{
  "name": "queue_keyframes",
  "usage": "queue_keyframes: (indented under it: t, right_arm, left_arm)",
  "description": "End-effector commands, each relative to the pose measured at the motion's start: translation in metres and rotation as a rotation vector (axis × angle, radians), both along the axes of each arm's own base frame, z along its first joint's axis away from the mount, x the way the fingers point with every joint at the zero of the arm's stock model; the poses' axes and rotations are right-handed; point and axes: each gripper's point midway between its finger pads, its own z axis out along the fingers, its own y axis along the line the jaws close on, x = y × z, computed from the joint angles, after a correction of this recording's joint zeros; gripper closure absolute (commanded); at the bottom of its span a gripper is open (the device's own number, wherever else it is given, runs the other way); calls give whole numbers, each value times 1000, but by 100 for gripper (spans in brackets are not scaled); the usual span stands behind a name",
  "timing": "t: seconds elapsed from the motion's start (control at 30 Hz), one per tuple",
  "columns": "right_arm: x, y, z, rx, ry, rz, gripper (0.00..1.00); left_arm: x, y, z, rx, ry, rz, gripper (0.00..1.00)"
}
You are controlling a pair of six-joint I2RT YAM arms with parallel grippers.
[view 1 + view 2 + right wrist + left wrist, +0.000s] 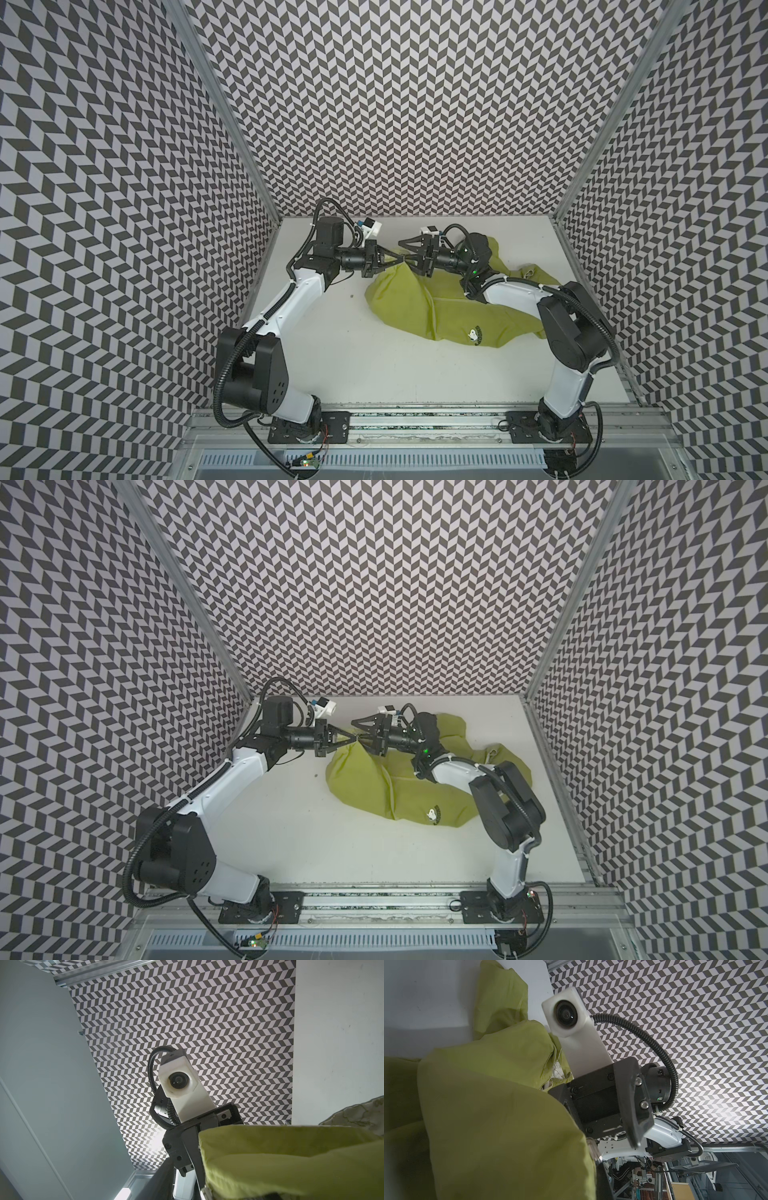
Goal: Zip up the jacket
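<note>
One lime-green jacket (399, 299) lies crumpled on the white table (332, 357), right of the middle and toward the far wall in both top views. Its outer side faces up. The pale zipper (432, 309) shows as a thin line across the cloth, and the small cartoon emblem (472, 334) sits on the near part. How much of the zipper is joined cannot be told. The jacket's far-left corner stands off the table in a peak. There the left gripper (400, 261) has its fingers pressed together on the fabric edge, with a sliver of green showing between them. The right gripper (403, 252) faces it tip to tip with its jaws spread apart. One finger is raised clear above the peak. The other is low, just beside the left gripper's tips and at the cloth. It has hold of nothing that can be made out. In the left wrist view the green cloth fills the foreground. A patch of white patterned lining (557, 1068) peeks out of a fold beside the right arm's wrist camera (564, 1014). In the right wrist view a green hem crosses the near corner, below the left arm's wrist camera (178, 1081). The right arm (511, 291) reaches over the far part of the jacket and hides some of it, while the left arm (291, 299) comes in over bare table. Black-and-white chevron walls (415, 104) enclose the table on three sides. A metal rail (415, 419) along the near edge carries both arm bases.
</note>
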Motion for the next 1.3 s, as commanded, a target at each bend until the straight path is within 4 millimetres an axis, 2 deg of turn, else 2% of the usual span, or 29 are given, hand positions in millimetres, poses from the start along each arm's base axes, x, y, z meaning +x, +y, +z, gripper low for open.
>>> queue_keyframes:
  t: [0.0, 0.23, 0.77, 1.27]
  right_arm:
    - [-12, -13, 32, 58, -74, -6, 49]
    - [-17, -14, 34, 56, -78, 9, 52]
    - [-19, -14, 25, 43, -67, 12, 79]
    - [-18, -13, 20, 19, -63, 13, 91]
  left_arm:
    - [1, 2, 9, -5, -40, 1, 100]
    - [6, 1, 9, -11, -38, 2, 100]
    - [9, 3, 9, -15, -28, 6, 100]
    - [10, 4, 8, -20, -15, 5, 100]
